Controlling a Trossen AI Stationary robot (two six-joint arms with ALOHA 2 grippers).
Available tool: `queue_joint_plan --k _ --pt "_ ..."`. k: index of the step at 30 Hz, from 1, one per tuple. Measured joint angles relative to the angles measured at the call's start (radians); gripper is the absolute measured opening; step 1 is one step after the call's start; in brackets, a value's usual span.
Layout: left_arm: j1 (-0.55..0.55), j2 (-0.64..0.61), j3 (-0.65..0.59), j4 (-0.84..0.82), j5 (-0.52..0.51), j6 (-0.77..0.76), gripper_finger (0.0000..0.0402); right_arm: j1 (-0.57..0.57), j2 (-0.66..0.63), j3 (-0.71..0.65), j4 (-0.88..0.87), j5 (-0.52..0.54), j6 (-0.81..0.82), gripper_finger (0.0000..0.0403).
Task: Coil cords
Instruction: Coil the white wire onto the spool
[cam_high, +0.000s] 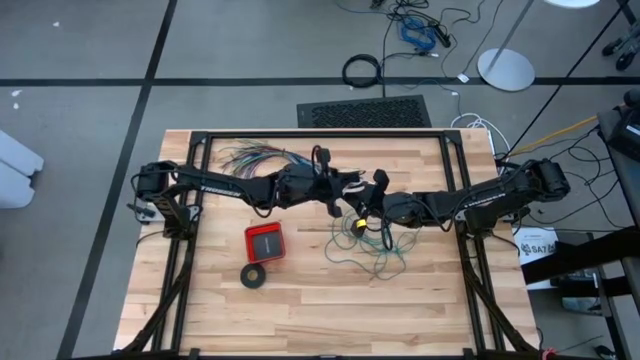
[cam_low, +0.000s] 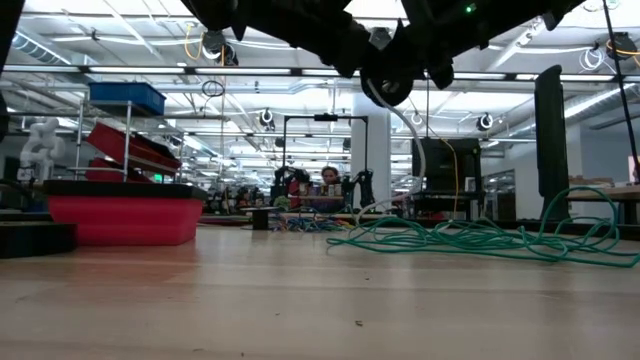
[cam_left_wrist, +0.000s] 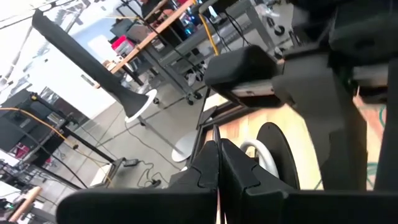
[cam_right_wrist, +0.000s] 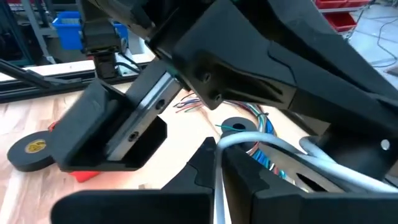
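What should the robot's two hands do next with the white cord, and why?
Probably swing the right hand around to lay another loop. Both hands are shut on the white cord, close together above the table, left hand pinching it too, while the green wire lies loose.

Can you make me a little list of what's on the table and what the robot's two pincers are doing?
Green wire: loose tangle on the table, not coiled yet
White cord: held up between both pincers
Left pincer: shut on the white cord, above the table's middle
Right pincer: shut on the white cord, close to the left one
Red box: beside the tangle
Black tape ring: near the red box
Coloured wires: fanned at the far edge
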Motion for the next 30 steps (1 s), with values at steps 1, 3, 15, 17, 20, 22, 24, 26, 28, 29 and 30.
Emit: queue_joint_plan --k 1,3,15,17,20,22,24,26,28,29,30 --pt "0.0 0.0 0.0 -0.01 0.0 0.011 0.0 0.0 0.0 0.0 0.0 -0.003 0.0 0.0007" --pt "0.0 0.0 0.0 -0.032 -0.003 0.034 0.0 0.004 0.0 0.0 0.0 -0.005 0.001 0.0007" --pt "-0.012 -0.003 0.0 -0.173 0.016 0.12 0.0 0.015 0.0 0.0 -0.104 -0.014 0.074 0.0008" --pt "-0.015 -0.005 0.0 -0.189 0.027 0.12 0.0 0.019 -0.008 0.0 -0.136 -0.016 0.078 0.0008" --pt "-0.021 -0.012 0.0 -0.218 0.038 0.12 0.0 0.026 -0.033 0.0 -0.184 -0.015 0.079 0.0008" --pt "-0.024 -0.017 0.0 -0.231 0.044 0.12 0.0 0.031 -0.058 0.0 -0.219 -0.016 0.079 0.0008" --pt "-0.027 -0.023 0.0 -0.243 0.052 0.118 0.0 0.035 -0.082 0.0 -0.266 -0.015 0.082 0.0008" --pt "-0.03 -0.031 0.0 -0.25 0.065 0.11 0.0 0.035 -0.103 0.0 -0.31 -0.014 0.092 0.0008" --pt "-0.03 -0.042 0.0 -0.253 0.082 0.096 0.0 0.034 -0.115 0.001 -0.349 -0.01 0.102 0.0009" --pt "-0.03 -0.048 -0.001 -0.257 0.096 0.091 0.0 0.034 -0.117 0.003 -0.364 -0.01 0.104 0.0009" --pt "-0.03 -0.054 -0.001 -0.257 0.103 0.081 0.0 0.035 -0.12 0.003 -0.379 -0.009 0.105 0.0009"
